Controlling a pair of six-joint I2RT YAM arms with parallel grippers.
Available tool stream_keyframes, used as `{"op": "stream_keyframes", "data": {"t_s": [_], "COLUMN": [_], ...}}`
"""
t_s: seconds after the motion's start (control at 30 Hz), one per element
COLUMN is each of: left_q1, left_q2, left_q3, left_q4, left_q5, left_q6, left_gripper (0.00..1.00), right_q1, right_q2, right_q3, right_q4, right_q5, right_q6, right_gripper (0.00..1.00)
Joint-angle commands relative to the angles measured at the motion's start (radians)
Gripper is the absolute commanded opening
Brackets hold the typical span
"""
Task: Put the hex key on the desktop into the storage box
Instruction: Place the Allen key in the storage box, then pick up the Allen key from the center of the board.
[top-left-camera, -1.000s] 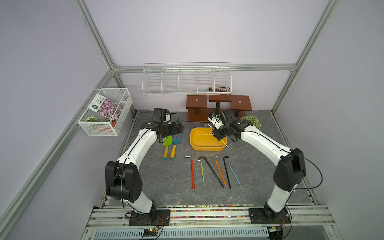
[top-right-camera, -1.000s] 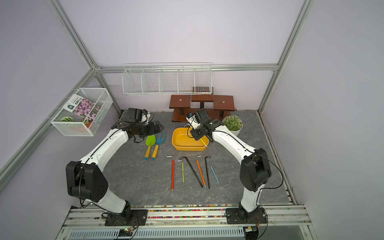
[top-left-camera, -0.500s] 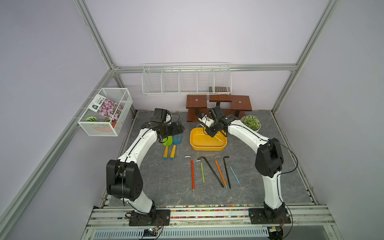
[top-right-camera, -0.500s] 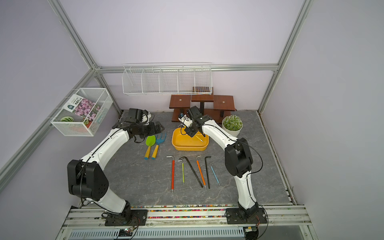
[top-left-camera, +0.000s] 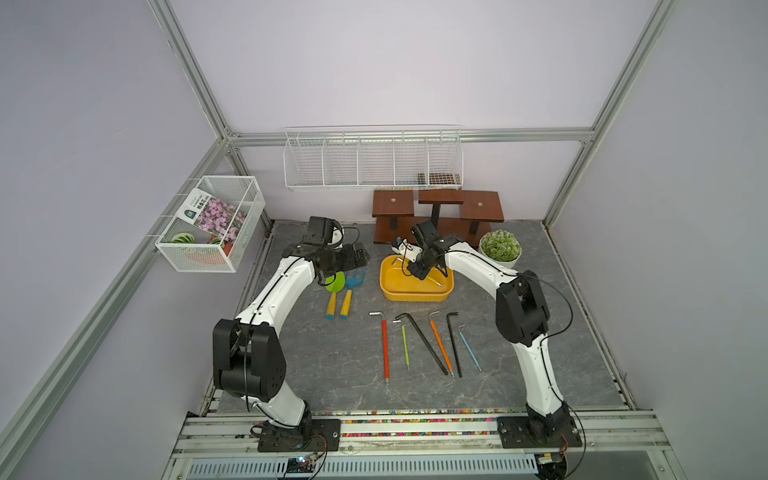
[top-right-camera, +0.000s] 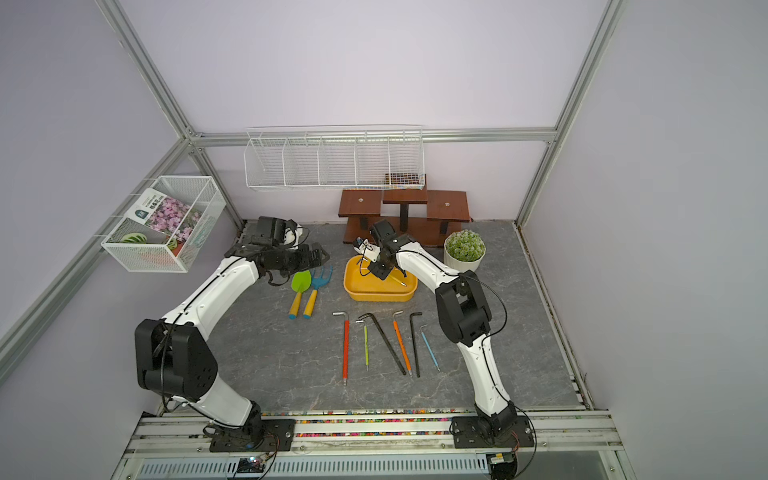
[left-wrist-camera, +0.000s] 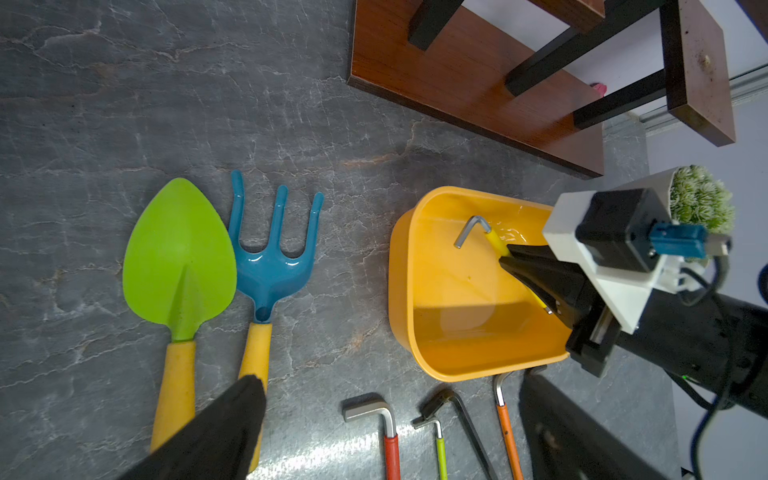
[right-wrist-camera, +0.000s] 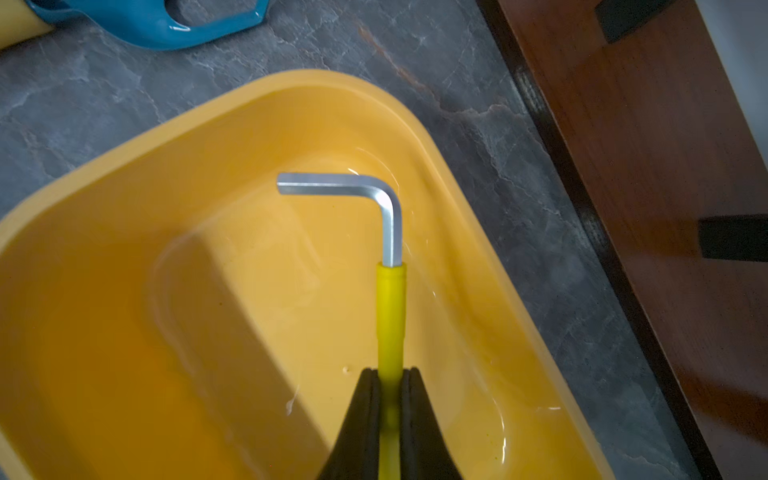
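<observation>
Hex key with a glossy yellow plastic sleeve and a bare, bright steel L-bend (right-wrist-camera: 390, 316) sits pinched by its sleeve between the black tapered fingers of my right claw (right-wrist-camera: 390, 372), which is clamped tight on it. It hangs slanted inside the shallow yellow plastic storage box with rounded corners (right-wrist-camera: 291, 81), bent end toward the box's back-left corner. Whether the steel meets the smooth, shiny floor I cannot tell.

My left claw (top-left-camera: 359, 258) hovers left of the box with its fingers spread wide, holding nothing. Under it, a lime-green plastic trowel (left-wrist-camera: 178, 257) and a blue three-pronged plastic rake (left-wrist-camera: 270, 257), both on matte yellow handles, lie side by side on the dark grey, pale-veined desktop (top-left-camera: 332, 365).

Between the box and the desktop's front edge lies a row of six more L-shaped keys (top-left-camera: 424, 340): four sleeved in red, lime, orange and blue, two bare black.

At the back edge stands a red-brown stepped wooden stand on black posts (top-left-camera: 436, 203), with a knobbly green succulent in a white pot (top-left-camera: 498, 245) beside it. A long white wire basket (top-left-camera: 374, 166) and a smaller white mesh basket (top-left-camera: 212, 232) hang on pale lilac walls framed by aluminium bars.
</observation>
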Motion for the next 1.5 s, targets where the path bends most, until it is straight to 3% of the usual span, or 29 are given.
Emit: {"op": "stream_keyframes", "data": {"t_s": [0.0,0.3,0.57,0.7,0.83,1.1,1.27,1.47], "left_q1": [0.002,0.001,0.002,0.002,0.002,0.002,0.001,-0.005], "left_q2": [0.016,0.018,0.014,-0.005,-0.033,-0.047,-0.060,-0.114], "left_q3": [0.012,0.012,0.010,-0.003,-0.035,-0.025,-0.026,-0.099], "left_q4": [0.005,0.003,0.007,0.025,0.056,0.008,0.007,0.030], "left_q5": [0.007,0.006,0.011,-0.002,-0.043,-0.159,-0.082,-0.054], "left_q6": [0.000,0.001,0.007,0.006,0.001,-0.058,-0.051,-0.023], "left_gripper": [1.00,1.00,1.00,1.00,1.00,1.00,1.00,1.00], "right_q1": [0.005,0.005,0.005,0.007,0.007,0.007,0.007,0.007], "right_q2": [0.019,0.035,-0.010,-0.092,-0.229,-0.507,-0.696,-0.888], "right_q3": [0.019,0.017,0.014,-0.026,-0.150,-0.432,-0.613,-0.832], "right_q4": [0.000,-0.012,-0.032,0.001,0.083,0.129,0.101,0.109], "right_q5": [-0.007,-0.029,-0.039,0.002,0.077,0.094,0.124,0.102], "right_q6": [-0.002,0.004,0.037,0.092,0.190,0.433,0.580,0.650], "right_gripper": [0.10,0.17,0.49,0.53,0.59,0.65,0.70,0.78]}}
